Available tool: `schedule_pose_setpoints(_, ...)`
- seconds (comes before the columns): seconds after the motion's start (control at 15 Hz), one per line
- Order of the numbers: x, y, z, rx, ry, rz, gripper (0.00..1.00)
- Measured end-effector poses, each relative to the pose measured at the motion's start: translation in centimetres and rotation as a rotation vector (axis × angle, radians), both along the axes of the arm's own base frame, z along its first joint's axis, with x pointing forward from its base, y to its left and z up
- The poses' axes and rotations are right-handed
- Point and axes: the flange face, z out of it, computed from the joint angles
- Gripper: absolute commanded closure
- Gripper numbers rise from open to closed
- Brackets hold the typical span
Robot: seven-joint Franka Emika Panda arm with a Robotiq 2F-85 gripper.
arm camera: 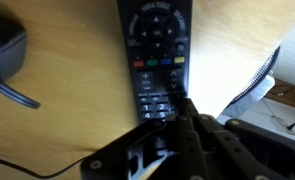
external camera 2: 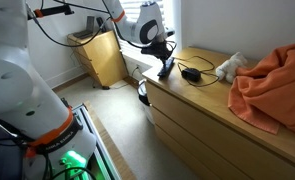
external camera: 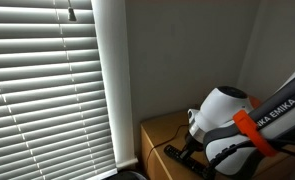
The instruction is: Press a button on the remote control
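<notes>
The remote control (arm camera: 157,50) is a long black bar with coloured and numbered buttons. It lies on the wooden dresser top (arm camera: 67,110) and runs up the middle of the wrist view. My gripper (arm camera: 184,108) is shut, and its joined fingertips rest over the number keys at the remote's near end. I cannot tell whether they touch. In an exterior view the gripper (external camera 2: 165,64) points down at the dresser's corner, with the remote (external camera 2: 165,72) under it. In an exterior view the gripper (external camera: 187,148) is low over the dresser.
A small black corded mouse (arm camera: 2,50) lies to the left of the remote, and it also shows in an exterior view (external camera 2: 191,73). A pale plush toy (external camera 2: 227,67) and an orange cloth (external camera 2: 272,85) lie further along the dresser. Window blinds (external camera: 47,80) hang nearby.
</notes>
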Motion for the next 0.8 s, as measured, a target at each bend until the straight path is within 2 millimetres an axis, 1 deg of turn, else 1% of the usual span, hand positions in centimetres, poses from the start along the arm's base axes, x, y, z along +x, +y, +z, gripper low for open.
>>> schedule_pose_setpoints(0.8,-0.01,-0.05,-0.13,0.002,0.004,-0.001,1.00)
